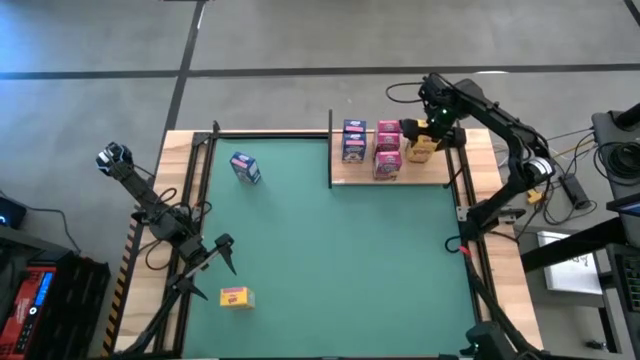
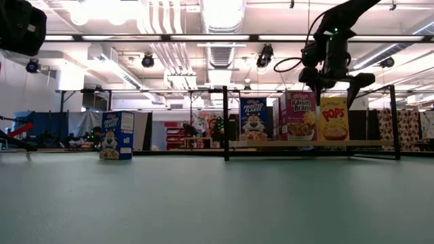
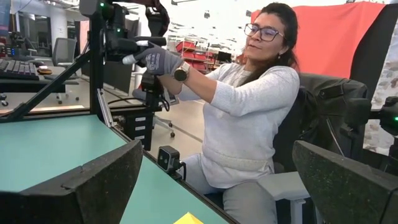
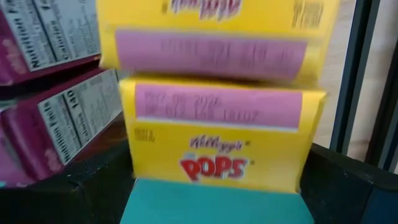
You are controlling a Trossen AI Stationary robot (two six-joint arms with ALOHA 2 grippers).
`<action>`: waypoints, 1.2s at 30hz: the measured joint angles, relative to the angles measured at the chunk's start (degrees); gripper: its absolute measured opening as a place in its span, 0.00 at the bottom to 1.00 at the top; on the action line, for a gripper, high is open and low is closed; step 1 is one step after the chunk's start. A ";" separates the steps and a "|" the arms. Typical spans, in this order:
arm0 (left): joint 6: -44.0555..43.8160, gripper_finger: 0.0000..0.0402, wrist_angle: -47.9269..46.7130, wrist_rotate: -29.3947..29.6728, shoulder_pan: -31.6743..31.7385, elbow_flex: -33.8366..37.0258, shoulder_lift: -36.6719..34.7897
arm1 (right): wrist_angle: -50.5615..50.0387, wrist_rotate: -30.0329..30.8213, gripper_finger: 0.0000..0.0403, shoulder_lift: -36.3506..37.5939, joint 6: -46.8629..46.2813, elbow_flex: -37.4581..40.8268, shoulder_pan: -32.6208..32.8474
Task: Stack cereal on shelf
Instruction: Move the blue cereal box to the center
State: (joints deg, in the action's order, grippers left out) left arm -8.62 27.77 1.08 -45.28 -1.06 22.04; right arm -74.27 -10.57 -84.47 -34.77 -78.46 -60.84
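Note:
The shelf (image 1: pixel 440 172) stands at the far right of the green mat. On it stand blue cereal boxes (image 1: pixel 353 140), pink ones (image 1: pixel 388 150) and yellow Pops boxes (image 1: pixel 420 150), upright on their bases. My right gripper (image 2: pixel 337 91) hangs open, pointing down, with one finger on each side of the top of the front yellow box (image 4: pixel 217 149). I see no finger touching it. One blue box (image 1: pixel 245 168) stands on the mat at far left. A yellow box (image 1: pixel 236 296) stands upright near my left gripper (image 1: pixel 225 255), which is open.
The shelf's black posts (image 2: pixel 225 122) rise at its corners. In the left wrist view a seated person (image 3: pixel 249 106) beyond the table's edge reaches a gloved hand (image 3: pixel 155 59) to a separate arm rig. The middle of the mat (image 1: pixel 340 260) lies bare.

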 joint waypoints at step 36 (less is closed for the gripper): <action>0.00 0.99 0.00 0.00 0.00 0.00 0.02 | -7.46 6.19 0.93 11.71 -49.51 5.59 46.83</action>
State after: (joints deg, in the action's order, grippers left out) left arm -8.62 27.77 1.08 -45.28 -1.06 22.06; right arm -81.73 -4.37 -72.76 -84.28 -72.87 -14.01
